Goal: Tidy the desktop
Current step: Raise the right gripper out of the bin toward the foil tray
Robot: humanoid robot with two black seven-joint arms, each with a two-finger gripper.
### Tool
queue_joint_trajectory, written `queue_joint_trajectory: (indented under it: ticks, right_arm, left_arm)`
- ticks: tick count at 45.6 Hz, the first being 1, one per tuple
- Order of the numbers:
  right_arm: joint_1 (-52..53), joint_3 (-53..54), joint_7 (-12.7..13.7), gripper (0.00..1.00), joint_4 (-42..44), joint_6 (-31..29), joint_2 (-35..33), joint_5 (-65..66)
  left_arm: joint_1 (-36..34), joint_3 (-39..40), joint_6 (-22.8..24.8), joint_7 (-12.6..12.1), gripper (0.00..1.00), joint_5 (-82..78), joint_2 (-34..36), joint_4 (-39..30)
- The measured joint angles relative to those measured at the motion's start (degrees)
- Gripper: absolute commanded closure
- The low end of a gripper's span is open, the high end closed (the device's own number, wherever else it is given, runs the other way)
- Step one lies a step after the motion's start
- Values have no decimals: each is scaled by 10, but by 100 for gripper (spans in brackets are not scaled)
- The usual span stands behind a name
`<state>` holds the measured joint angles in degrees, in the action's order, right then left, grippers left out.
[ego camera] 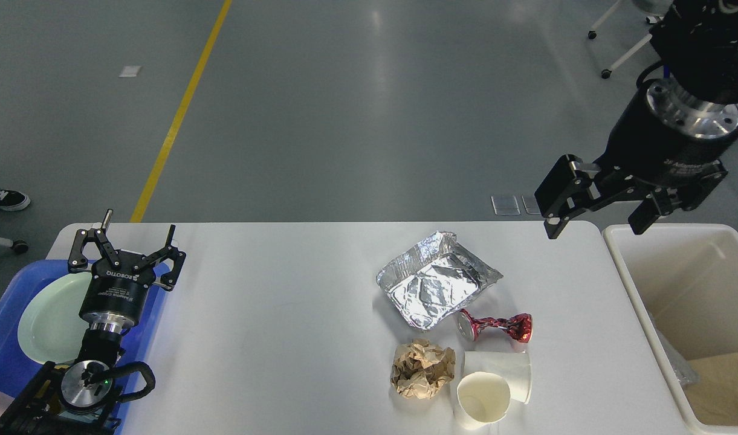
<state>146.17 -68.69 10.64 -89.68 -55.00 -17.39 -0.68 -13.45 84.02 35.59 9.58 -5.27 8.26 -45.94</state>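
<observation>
Tabletop [272, 338] spread wide below, litter clustered right of centre: foil tray [435, 281], crushed can [495, 326], paper wad [422, 368], two cups. Left tool [130, 238] released over blue tray [3, 326]; right tool [595, 220] released, empty, near bin [628, 272]. Likely risks: flimsy foil buckling under pinch, can rolling off.

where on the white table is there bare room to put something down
The desktop is bare across its middle, from the blue tray to the foil tray. It is crowded front right: crushed can, paper wad, paper cups.
</observation>
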Motion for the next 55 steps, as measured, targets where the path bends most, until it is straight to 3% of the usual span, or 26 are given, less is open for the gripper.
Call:
queue_joint_trajectory:
  ticks: [20, 28, 36, 50, 55]
  right_arm:
    - [-24, 6, -1, 0, -2, 27, 15, -12]
    - [-72, 23, -1, 0, 19, 73, 20, -11]
    - [-184, 43, 0, 0, 98, 103, 25, -20]
    - [-400, 64, 0, 3, 284, 113, 49, -158]
    - [-468, 65, 0, 3, 334, 148, 57, -197]
  left_arm:
    - [0, 0, 0, 0, 4, 0, 0, 0]
    - [0, 0, 0, -1, 4, 0, 0, 0]
    - [0, 0, 0, -1, 4, 0, 0, 0]
    - [0, 0, 0, -1, 4, 0, 0, 0]
    - [0, 0, 0, -1, 4, 0, 0, 0]
